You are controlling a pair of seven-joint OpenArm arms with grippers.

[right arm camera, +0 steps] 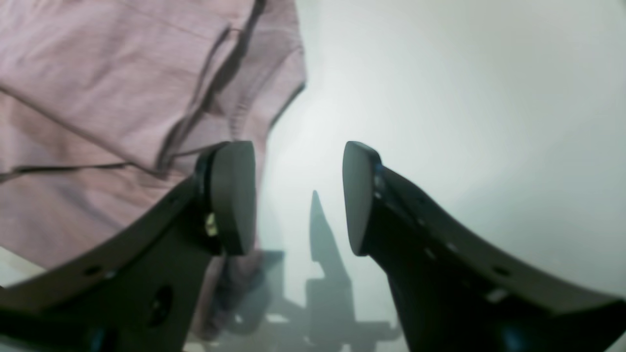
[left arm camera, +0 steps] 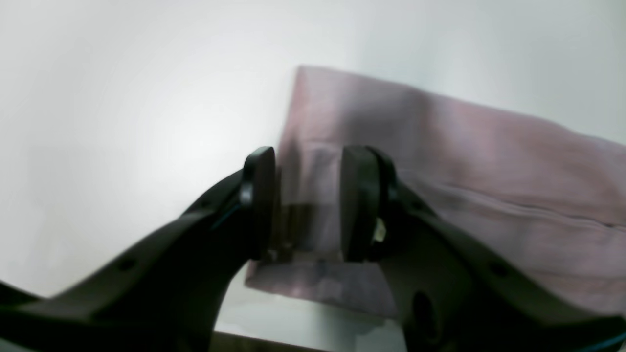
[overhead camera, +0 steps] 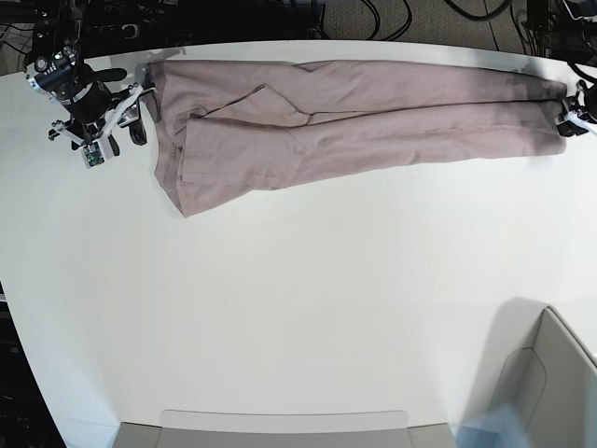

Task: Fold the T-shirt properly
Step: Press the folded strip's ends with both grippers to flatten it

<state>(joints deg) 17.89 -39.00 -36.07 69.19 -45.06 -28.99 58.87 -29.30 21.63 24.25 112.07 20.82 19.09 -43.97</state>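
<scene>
The dusty-pink T-shirt [overhead camera: 354,121] lies folded into a long band across the far side of the white table [overhead camera: 298,308], with one flap hanging toward the front at the left end. At that end my right gripper [overhead camera: 142,107] is open. In the right wrist view the right gripper [right arm camera: 298,198] has bare table between its fingers, and the T-shirt [right arm camera: 122,98] edge lies beside its left finger. My left gripper [overhead camera: 567,117] is at the band's other end. Seen from the left wrist, the left gripper [left arm camera: 308,203] stands open over the corner of the flat T-shirt [left arm camera: 464,156].
A grey bin [overhead camera: 541,392] stands at the table's front right corner, and a grey strip [overhead camera: 280,429] runs along the front edge. Cables and dark gear [overhead camera: 392,19] lie beyond the far edge, just behind the shirt.
</scene>
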